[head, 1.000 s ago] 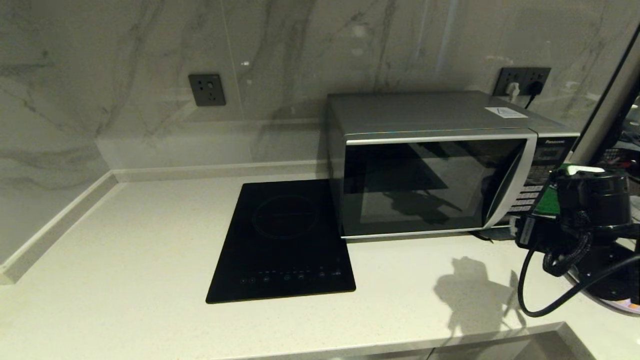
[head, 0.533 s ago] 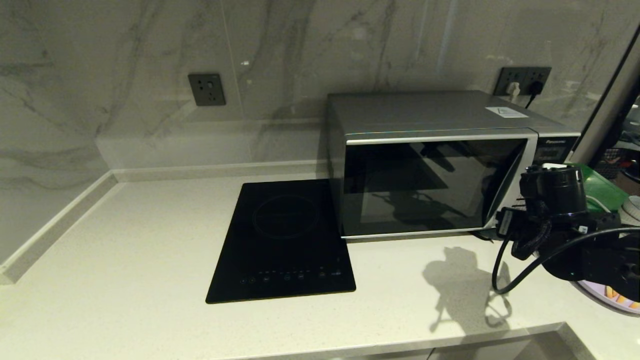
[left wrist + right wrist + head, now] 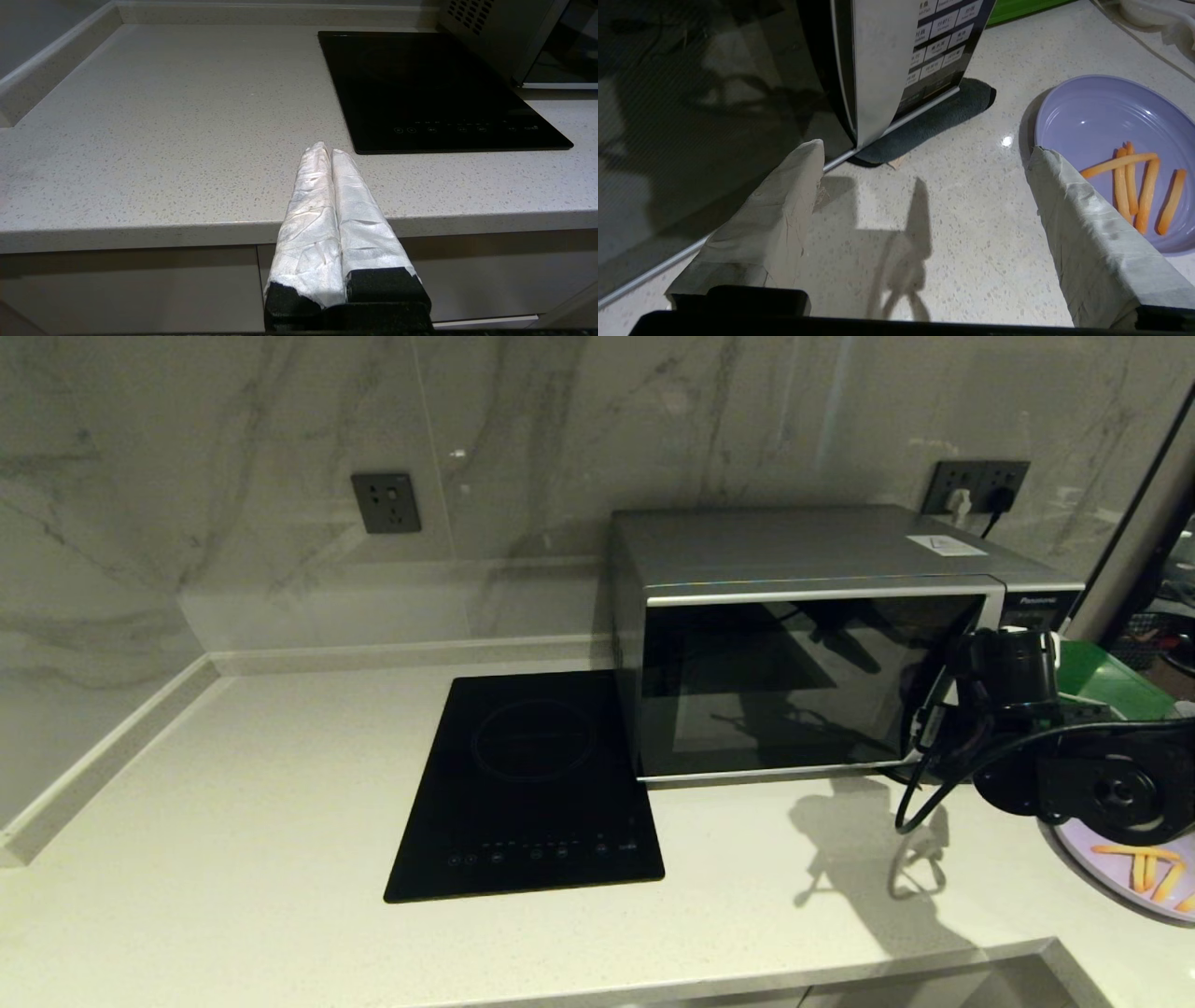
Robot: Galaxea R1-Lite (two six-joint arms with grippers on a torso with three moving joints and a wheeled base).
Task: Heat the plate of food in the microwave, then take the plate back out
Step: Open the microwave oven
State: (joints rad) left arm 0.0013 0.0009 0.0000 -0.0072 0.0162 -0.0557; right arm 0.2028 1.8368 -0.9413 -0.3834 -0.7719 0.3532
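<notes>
We hold our right hand [image 3: 924,186] spread wide and empty, low before the microwave [image 3: 812,644] at the worktop's [image 3: 280,784] right end, its door shut; to open it well, we should set one finger behind the curved handle strip [image 3: 878,70] and pull evenly; the plate of food [image 3: 1111,140] rests on the worktop just beside the microwave's right side; our left hand [image 3: 332,158] waits pressed closed, empty, off the front edge; the head view cuts the plate off, and the dark glass hides the oven's inside.

The black right arm reaches forward, its cloth-wrapped right gripper [image 3: 924,154] spread wide. The white-wrapped left gripper [image 3: 327,151] hangs back, fingers pressed together.
</notes>
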